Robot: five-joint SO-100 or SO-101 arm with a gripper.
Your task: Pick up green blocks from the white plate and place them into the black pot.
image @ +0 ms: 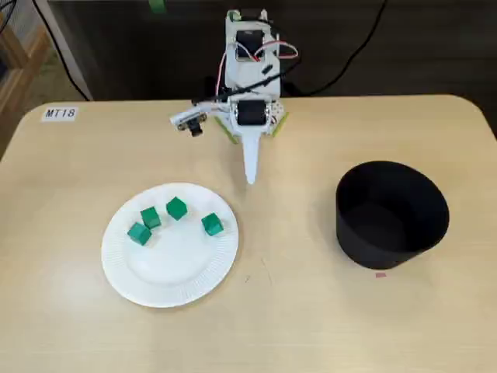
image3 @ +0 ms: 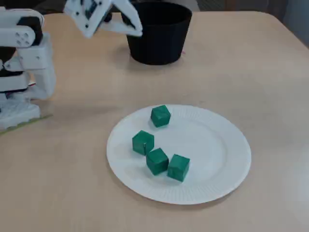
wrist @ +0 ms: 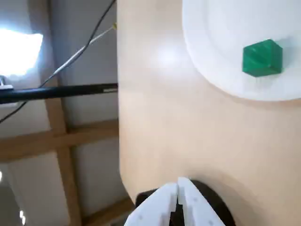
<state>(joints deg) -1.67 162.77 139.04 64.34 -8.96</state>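
Looks like the very start of the job. All four green blocks (image: 176,208) sit on the white paper plate (image: 171,272) at the left of a fixed view. Three are bunched together and the rightmost block (image: 212,224) is off on its own, none of them at the rim.

In the middle, the arm is folded back at the far edge with its claw (image: 250,177) pointing down over bare tabletop (image: 311,318). It's pinched closed with nothing in it, and the wrist view shows the two white fingers (wrist: 160,202) pressed together too.

Over on the right, the black pot (image: 373,252) stands well apart from the plate. No green shows inside, though it's pretty dark in there.

So the step in hand is probably the first reach. The next move calls for opening the claw, swinging left over the plate and coming down on one block. The loner seems the likely pick, since it has room around it.

The surface is a pale wood-look tabletop with rounded corners and an "MT18" label (image: 60,113) at the far left corner. Dark cables trail behind the arm.
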